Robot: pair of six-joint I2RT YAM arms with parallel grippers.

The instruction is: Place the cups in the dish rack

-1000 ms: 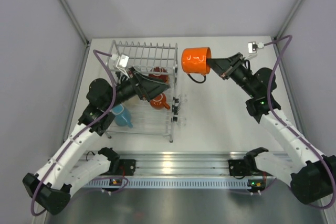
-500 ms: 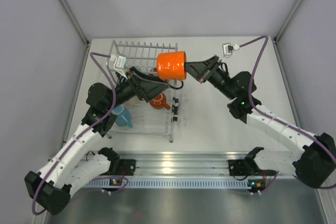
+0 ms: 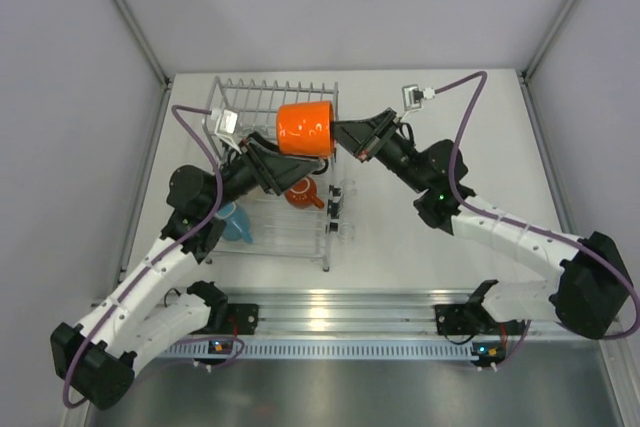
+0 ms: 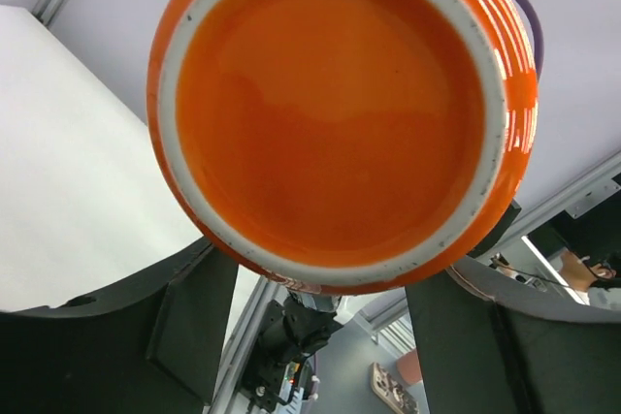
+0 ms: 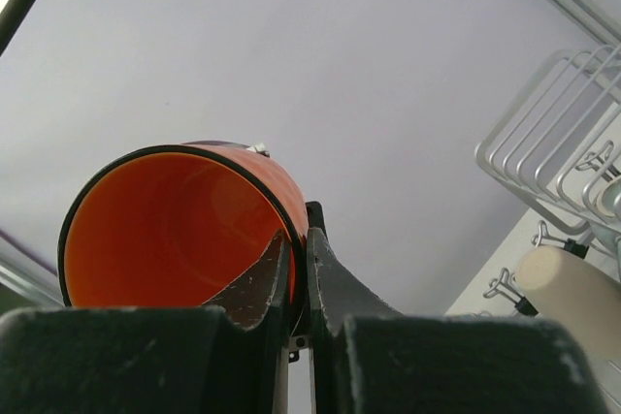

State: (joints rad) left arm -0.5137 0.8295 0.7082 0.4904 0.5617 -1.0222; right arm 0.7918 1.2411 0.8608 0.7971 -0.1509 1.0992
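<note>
Orange glaze, glossy and slick, covers the bright orange mug (image 3: 305, 129), which hangs on its side in the air above the dish rack (image 3: 262, 97). It is pinched only at the rim by the right gripper (image 3: 345, 135), with 1 finger inside the wall and 1 outside. The left gripper (image 3: 280, 159) is spread wide, its 2 fingers (image 4: 194, 322) flanking the mug's base without clearly touching it. If the right claw lets go before the left one has closed, the mug would likely drop onto the wires and the dark red-orange mug (image 3: 302, 193) below. An off-centre squeeze could also twist it out of that thin pinch. The base shows a pale, speckled, unglazed ring, and white lines mark the side.
</note>
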